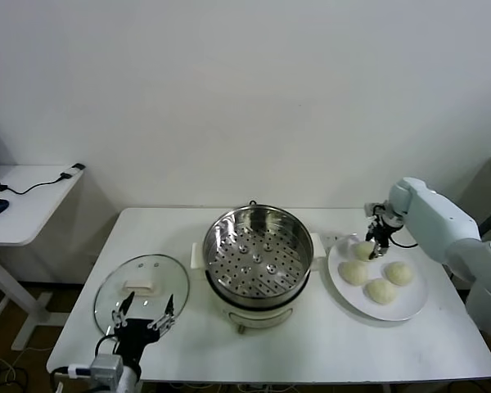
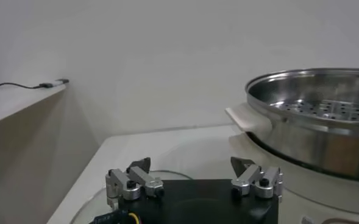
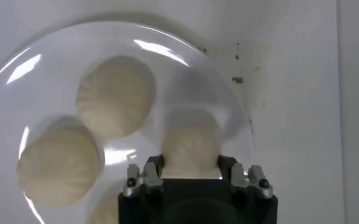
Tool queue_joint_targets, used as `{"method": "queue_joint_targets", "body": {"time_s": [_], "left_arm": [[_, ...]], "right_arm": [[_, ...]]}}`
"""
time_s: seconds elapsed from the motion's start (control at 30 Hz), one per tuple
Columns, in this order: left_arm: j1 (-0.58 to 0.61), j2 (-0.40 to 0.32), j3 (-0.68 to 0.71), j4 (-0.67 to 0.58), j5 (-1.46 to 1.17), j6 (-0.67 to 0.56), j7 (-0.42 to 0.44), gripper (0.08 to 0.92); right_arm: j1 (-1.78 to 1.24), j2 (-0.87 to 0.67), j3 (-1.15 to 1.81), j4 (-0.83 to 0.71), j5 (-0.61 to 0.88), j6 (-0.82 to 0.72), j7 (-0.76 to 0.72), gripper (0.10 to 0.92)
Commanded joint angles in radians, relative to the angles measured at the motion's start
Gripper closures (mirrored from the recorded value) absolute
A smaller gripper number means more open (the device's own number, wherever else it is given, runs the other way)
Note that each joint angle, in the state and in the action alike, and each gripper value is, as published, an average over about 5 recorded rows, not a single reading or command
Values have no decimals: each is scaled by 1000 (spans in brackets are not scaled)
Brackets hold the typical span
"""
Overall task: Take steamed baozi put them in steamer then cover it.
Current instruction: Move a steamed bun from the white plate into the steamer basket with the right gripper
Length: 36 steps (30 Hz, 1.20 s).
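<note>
Four cream-white baozi lie on a white plate at the right of the table. My right gripper is down over the back-left baozi. In the right wrist view its fingers press both sides of that baozi, which still rests on the plate. The shiny steamer stands empty on its white pot base in the middle. The glass cover lies flat at the front left. My left gripper hovers open at the cover's near edge, holding nothing.
The other baozi sit close together beside the gripped one. In the left wrist view the steamer and its side handle stand just beyond the left gripper. A side desk stands at the far left.
</note>
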Motion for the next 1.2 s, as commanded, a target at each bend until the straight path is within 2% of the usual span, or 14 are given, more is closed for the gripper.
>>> {"method": "queue_joint_targets", "body": {"time_s": [0.03,0.2,0.4,0.5,0.63,0.73,0.9,1.2], "left_arm": [[-2,2,0,-3,11,4,0,177],[-3,5,1,-8,23,0,-2,177],[4,6,5,-8,31,-7,-4,177],[7,8,8,-7,32,-8,-4,177],[0,7,9,1,31,-8,-5,177],[-11,7,9,10,28,-6,-7,177],[-25,4,12,16,29,-1,-8,177],[-28,-1,2,17,26,-2,-13,177]], "right_arm": [[71,-43,-58,96,65,-3,-10,436],[420,-116,-372,338,312,36,-69,440],[803,-108,-633,674,580,126,-112,438],[874,-95,-677,851,568,211,-96,441],[848,-45,-665,992,388,444,-48,447],[770,23,-606,980,255,608,-25,448],[643,148,-524,856,117,785,-23,448],[433,253,-422,604,-79,834,-20,448]]}}
